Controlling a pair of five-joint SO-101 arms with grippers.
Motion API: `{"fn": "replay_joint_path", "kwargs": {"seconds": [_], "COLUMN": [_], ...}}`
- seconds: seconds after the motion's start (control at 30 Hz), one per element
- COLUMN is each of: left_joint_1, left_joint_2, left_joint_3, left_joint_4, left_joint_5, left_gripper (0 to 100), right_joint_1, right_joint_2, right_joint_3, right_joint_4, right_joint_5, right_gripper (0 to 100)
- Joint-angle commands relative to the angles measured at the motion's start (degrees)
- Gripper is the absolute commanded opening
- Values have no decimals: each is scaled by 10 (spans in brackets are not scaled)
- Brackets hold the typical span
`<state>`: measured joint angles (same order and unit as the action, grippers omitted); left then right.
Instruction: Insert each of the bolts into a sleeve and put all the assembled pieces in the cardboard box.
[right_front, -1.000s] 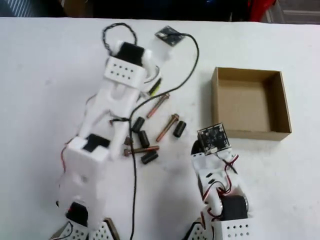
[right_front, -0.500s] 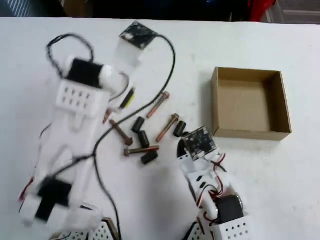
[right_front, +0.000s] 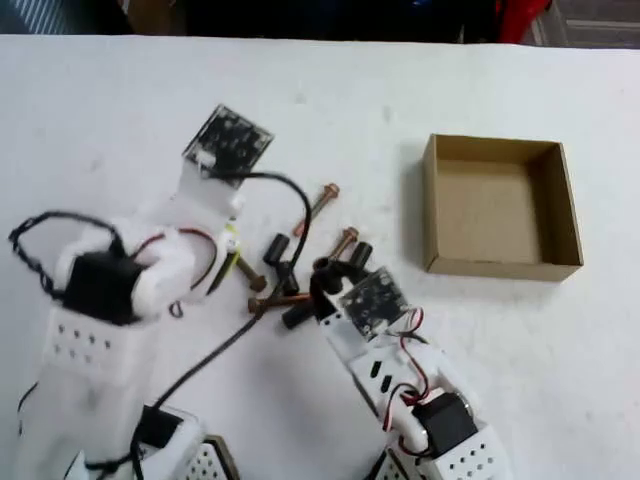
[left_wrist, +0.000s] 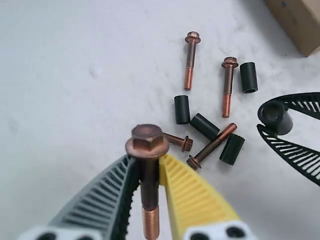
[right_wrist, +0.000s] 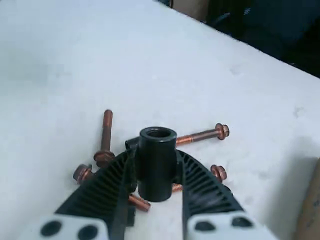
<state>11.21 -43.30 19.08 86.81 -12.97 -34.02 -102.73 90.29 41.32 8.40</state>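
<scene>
Clamped in the left gripper (left_wrist: 146, 162), a copper bolt (left_wrist: 146, 150), hex head clear of the grey and yellow fingertips, threaded end running off the frame edge. Pinched in the right gripper (right_wrist: 156, 159), a black sleeve (right_wrist: 157, 147), bore open toward the camera, far end visible between the fingers. From above, both grippers largely masked by their camera boards (right_front: 228, 140), near centre and left of centre. Around them on the white worktop (right_front: 420, 90), four loose bolts (left_wrist: 190, 60) and four loose sleeves (left_wrist: 182, 109) in the left wrist view, two bolt heads close together, contact hard to judge; fewer countable from above, some under the arms. Cardboard box (right_front: 500, 268) at right of the high frame, open side up, near the cluster but apart.
</scene>
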Motion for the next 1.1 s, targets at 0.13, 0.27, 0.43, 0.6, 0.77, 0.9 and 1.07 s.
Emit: {"fn": "replay_joint_path", "kwargs": {"seconds": [0.13, 0.27, 0.43, 0.6, 0.77, 0.9, 1.07], "left_joint_1": [-5, -5, -4, 1, 38, 72, 80], "left_joint_2": [-56, -84, -110, -112, -114, -114, -141], "left_joint_3": [-2, 2, 2, 3, 18, 35, 38], "left_joint_4": [-37, -61, -62, -66, -108, -149, -226], "left_joint_5": [3, 3, 2, 7, 91, 126, 123], "left_gripper": [20, 20, 20, 20, 20, 20, 20], "right_joint_1": [-4, -5, -5, -27, -44, -34, -31], "right_joint_2": [-6, -6, -4, -5, -5, -5, -5], "right_joint_3": [-5, 7, 67, 65, 65, 65, 65], "right_joint_4": [-78, -140, -266, -266, -266, -252, -221], "right_joint_5": [-81, -81, -81, -81, -81, -79, -79], "right_gripper": [17, 17, 17, 17, 17, 17, 17]}}
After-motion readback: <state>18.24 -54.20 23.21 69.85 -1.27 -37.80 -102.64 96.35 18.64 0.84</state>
